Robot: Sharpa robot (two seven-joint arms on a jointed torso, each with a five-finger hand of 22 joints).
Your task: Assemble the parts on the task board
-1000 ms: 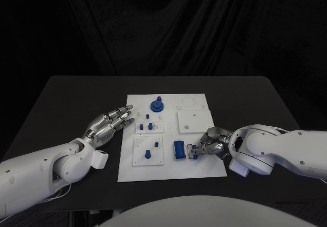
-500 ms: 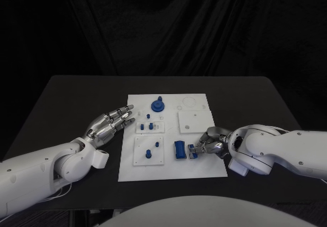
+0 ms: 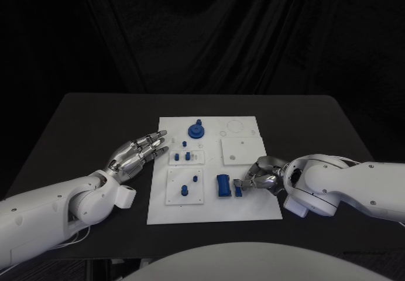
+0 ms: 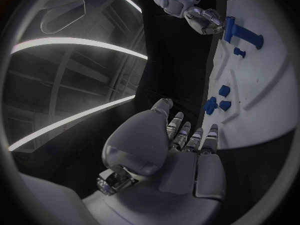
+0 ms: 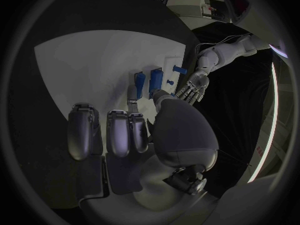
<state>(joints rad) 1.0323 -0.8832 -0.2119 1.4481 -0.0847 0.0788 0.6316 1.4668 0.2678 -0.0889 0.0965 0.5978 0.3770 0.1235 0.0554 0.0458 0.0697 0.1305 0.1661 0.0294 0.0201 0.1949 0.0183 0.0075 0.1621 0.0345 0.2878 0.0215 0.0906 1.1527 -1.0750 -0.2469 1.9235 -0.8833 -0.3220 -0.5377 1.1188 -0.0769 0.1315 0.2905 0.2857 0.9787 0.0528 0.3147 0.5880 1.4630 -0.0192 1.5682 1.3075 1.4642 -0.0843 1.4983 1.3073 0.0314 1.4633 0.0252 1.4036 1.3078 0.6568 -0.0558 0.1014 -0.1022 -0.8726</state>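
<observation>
The white task board [image 3: 253,205] lies mid-table. My right hand [image 3: 260,178] rests on its right side and pinches a small blue part [image 3: 239,188] just right of a longer blue block [image 3: 222,185]. In the right wrist view, the right hand [image 5: 134,130] has its fingers curled, and the small blue part [image 5: 139,80] sticks out beside the block [image 5: 156,79]. My left hand [image 3: 135,153] hovers open at the board's left edge, fingers spread and holding nothing. The left wrist view shows the left hand [image 4: 184,145] beside the board [image 4: 269,95].
A blue round part with a knob [image 3: 195,129] stands at the board's far end. Small blue pegs [image 3: 179,157] sit in a little white plate, and two more [image 3: 183,190] in a plate below it. A plain white square plate [image 3: 239,150] lies at the right.
The right hand and the small blue part have edged slightly away from the board's near edge, towards the block. The left hand has stayed in place.
</observation>
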